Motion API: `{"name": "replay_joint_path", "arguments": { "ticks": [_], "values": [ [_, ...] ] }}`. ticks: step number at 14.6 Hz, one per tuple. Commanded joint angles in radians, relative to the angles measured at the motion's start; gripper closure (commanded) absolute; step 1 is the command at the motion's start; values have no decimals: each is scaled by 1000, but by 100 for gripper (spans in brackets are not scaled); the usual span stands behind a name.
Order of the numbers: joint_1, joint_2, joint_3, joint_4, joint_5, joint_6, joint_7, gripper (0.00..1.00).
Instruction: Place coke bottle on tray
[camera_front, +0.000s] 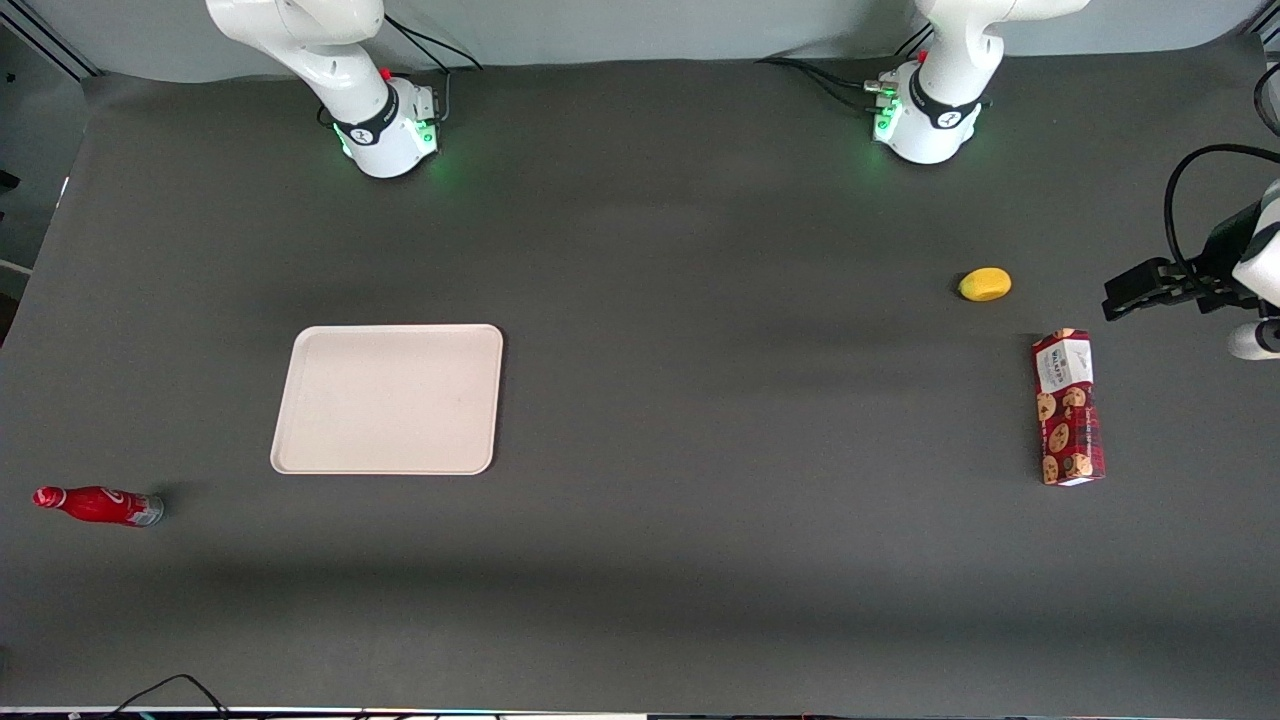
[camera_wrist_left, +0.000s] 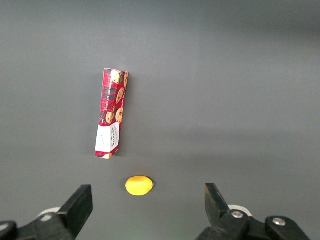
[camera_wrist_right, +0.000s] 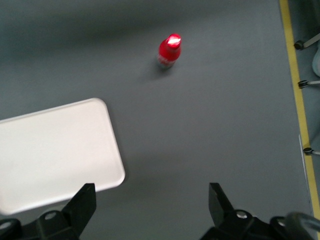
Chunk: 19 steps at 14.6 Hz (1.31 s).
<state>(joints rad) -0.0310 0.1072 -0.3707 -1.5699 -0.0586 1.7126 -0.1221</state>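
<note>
The coke bottle (camera_front: 98, 505) (camera_wrist_right: 169, 51) is small and red with a red cap. It appears to stand upright on the dark mat at the working arm's end of the table, nearer the front camera than the tray. The cream tray (camera_front: 388, 399) (camera_wrist_right: 50, 150) lies flat with nothing on it. My right gripper (camera_wrist_right: 152, 202) is open and holds nothing. It hangs high over bare mat beside a corner of the tray, well apart from the bottle. It is out of the front view.
A red cookie box (camera_front: 1068, 407) (camera_wrist_left: 111, 113) and a small yellow object (camera_front: 985, 284) (camera_wrist_left: 139, 185) lie toward the parked arm's end of the table. A yellow line (camera_wrist_right: 295, 100) on the floor runs along the table's edge past the bottle.
</note>
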Motion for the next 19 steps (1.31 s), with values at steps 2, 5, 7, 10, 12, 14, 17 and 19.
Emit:
{"name": "replay_joint_path", "arguments": {
  "ticks": [2,5,7,10,12,14,17,19],
  "values": [
    [3,166,-30,65,55,126,-19,0],
    [-3,308,-92,176,141,162,-101,0],
    [-24,411,-155,267,280,162,-181,0],
    [-32,495,-220,283,455,206,-289,0],
    [-41,540,-220,281,531,254,-306,0],
    [-40,577,-218,283,557,298,-309,0],
    [-32,624,-212,294,588,329,-317,0],
    [-33,664,-212,321,589,329,-329,0]
  ]
}}
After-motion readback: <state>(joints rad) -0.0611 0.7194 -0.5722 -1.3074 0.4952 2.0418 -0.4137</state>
